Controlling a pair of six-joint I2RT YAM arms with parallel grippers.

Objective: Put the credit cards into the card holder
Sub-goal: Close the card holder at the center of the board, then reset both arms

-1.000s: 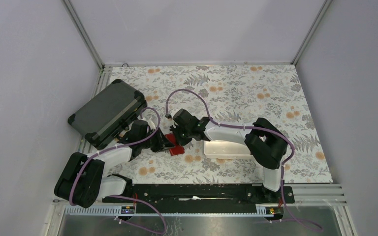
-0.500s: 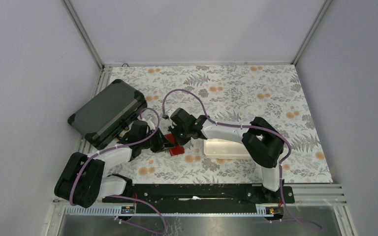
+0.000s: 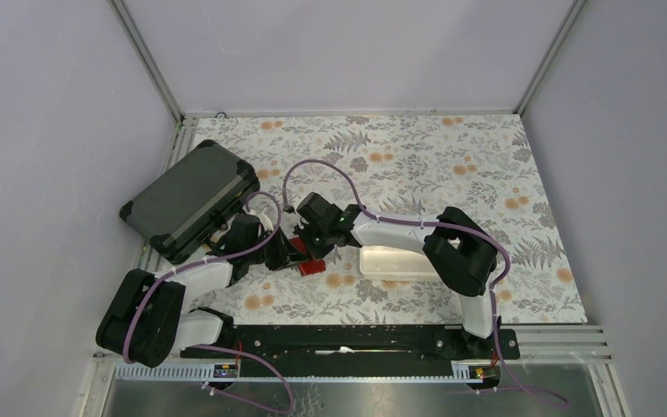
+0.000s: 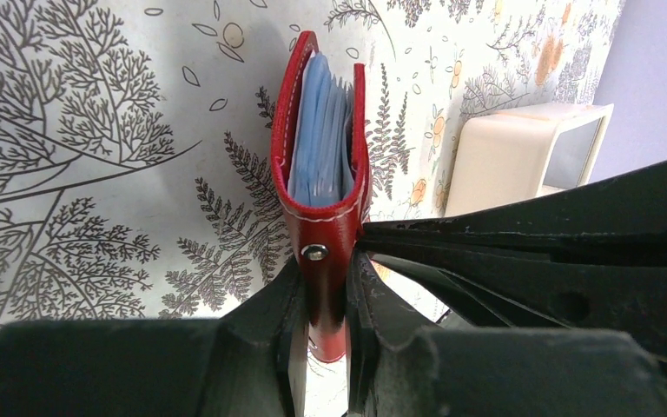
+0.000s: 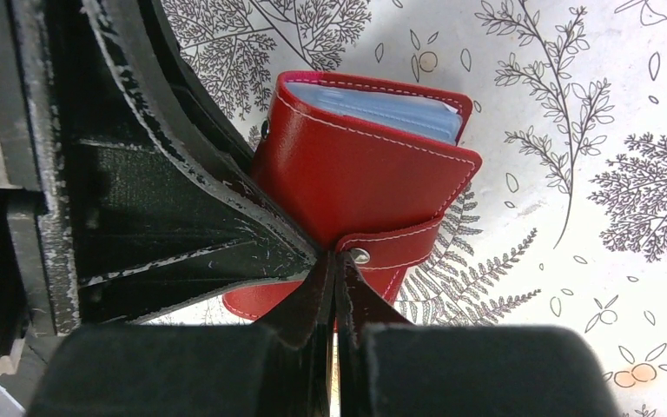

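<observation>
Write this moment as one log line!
left gripper: shut on small red leather-like wallet | right gripper: shut, at its strap | light blue plastic cards: inside

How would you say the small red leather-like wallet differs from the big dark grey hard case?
The small red leather-like wallet is far smaller than the big dark grey hard case. The wallet is clamped in the left pincer; no pincer holds the case. The wallet shows light blue cards between its covers; the case is shut. Both are leftward on the floral tabletop.
</observation>
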